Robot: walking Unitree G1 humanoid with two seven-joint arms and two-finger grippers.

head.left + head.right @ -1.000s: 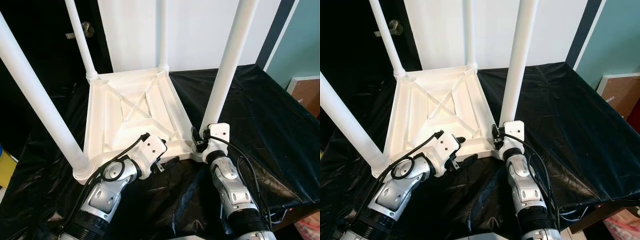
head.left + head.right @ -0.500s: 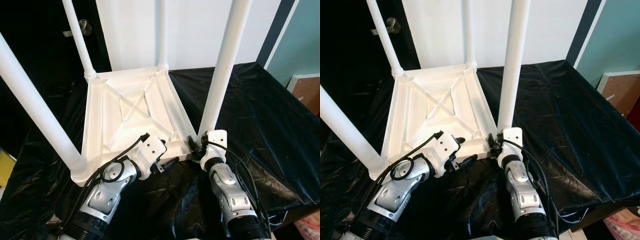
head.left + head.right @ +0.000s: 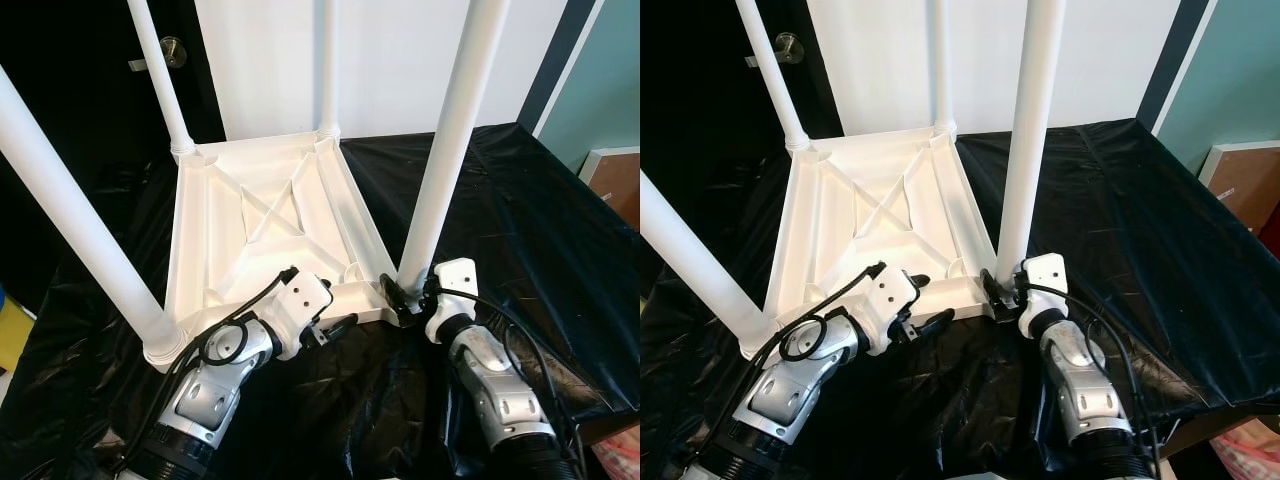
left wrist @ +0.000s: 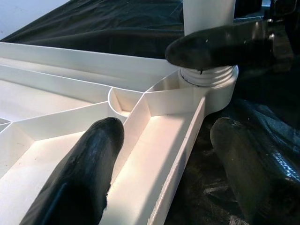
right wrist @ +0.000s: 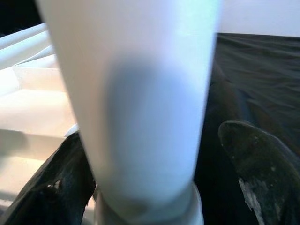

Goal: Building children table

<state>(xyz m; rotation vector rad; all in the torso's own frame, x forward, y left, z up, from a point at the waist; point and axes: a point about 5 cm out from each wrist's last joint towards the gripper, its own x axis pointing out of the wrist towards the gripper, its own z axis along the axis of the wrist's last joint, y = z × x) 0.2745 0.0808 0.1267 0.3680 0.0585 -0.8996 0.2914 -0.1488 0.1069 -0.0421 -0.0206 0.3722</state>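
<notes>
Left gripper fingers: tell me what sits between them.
In the left wrist view, the left gripper straddles the near rim of the upturned white table: one finger inside the frame, the other outside over the black sheet.

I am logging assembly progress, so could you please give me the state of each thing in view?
Table top: upside down on the black cover.
Four legs: upright in their corner sockets.
Near right leg: right gripper around its base.
Left gripper: jaws open, straddling the near rim.

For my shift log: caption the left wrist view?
Left claw straddles the upturned table's rim; right claw at the leg.
</notes>
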